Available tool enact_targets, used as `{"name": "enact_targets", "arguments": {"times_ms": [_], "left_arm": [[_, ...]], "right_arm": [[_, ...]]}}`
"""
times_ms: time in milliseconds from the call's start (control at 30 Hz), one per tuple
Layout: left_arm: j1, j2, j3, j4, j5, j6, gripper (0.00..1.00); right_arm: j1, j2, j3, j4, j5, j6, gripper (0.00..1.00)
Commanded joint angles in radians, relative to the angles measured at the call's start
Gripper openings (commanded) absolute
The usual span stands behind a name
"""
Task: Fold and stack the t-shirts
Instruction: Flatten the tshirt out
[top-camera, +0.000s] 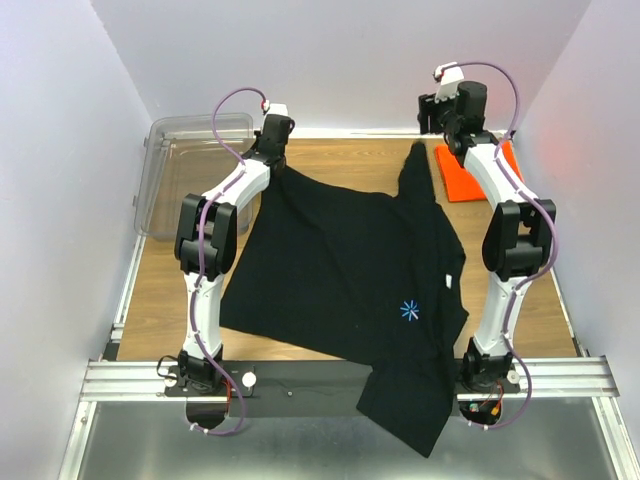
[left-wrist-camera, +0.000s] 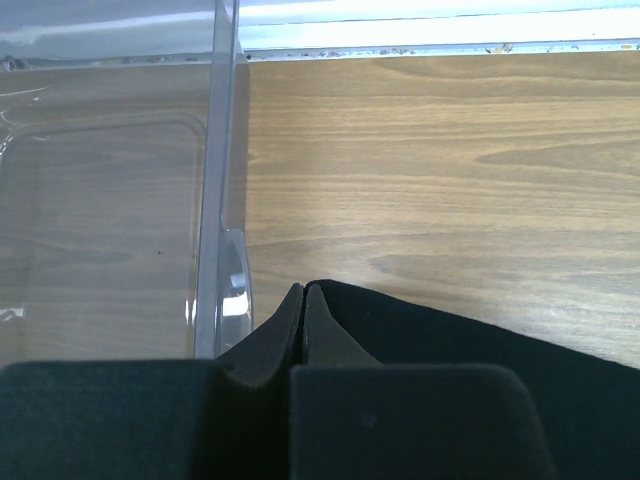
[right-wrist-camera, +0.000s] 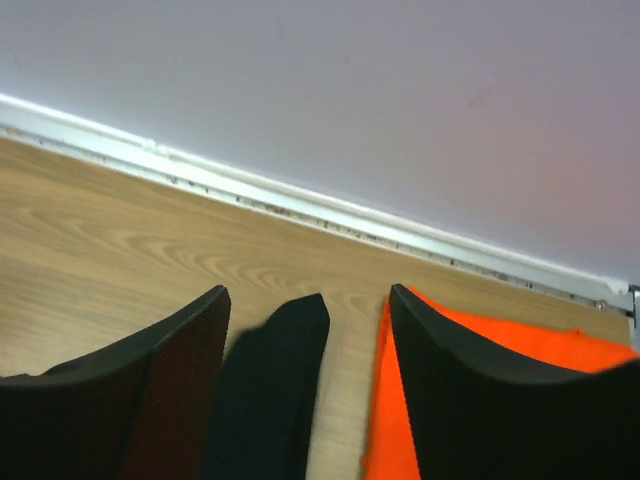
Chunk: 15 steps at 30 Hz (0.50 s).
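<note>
Top view, lower edge of frame: 1 part of the black shirt (top-camera: 340, 260) hangs off the near edge of the table (top-camera: 170, 290), between the 2 arm bases. The rest lies open but skewed across the middle of the wood, wrinkled, with the blue logo (top-camera: 409, 310) facing up at lower right of centre.

Further up, left of centre: the left gripper (left-wrist-camera: 303, 292) sits at the shirt's far-left corner. In its wrist view the 2 fingers are pressed together with black cloth running out from them to the lower right, so it is clenched on that corner. The clear bin (top-camera: 150, 180) stands just beside it, at upper left.

Far end, upper right: the right gripper (right-wrist-camera: 308, 295) is spread wide and holds nothing. A narrow strip of black cloth lies between its fingers, and the orange shirt (top-camera: 455, 182) lies flat just beside that strip, against the back wall.

Step in hand, as judged: squaring the black shirt before fold 1. No fold made in the black shirt yet, the orange one already folded and set down.

Next move calls for the right gripper to drop and close on the black strip only, clear of the orange cloth, then for both arms to draw the overhang onto the table.
</note>
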Motion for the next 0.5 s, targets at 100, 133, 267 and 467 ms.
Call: {"name": "enact_targets", "arguments": {"times_ms": [100,133,267,467], "left_arm": [[0.008,0.004,0.044,0.012,-0.035,0.020,0.00],[0.008,0.004,0.046,0.012,-0.033,0.020,0.00],[0.008,-0.001,0.057,0.012,-0.010,0.014,0.00],[0.010,-0.006,0.043,0.014,0.025,0.002,0.00]], "right_arm": [[-0.058,-0.097,-0.102,-0.206,-0.059,-0.008,0.86],[-0.069,-0.123,-0.133,-0.243,-0.078,-0.014,0.86],[-0.111,-0.259,-0.340,-0.332,-0.116,-0.052,0.86],[-0.228,-0.364,-0.600,-0.391,-0.167,-0.095,0.82]]}}
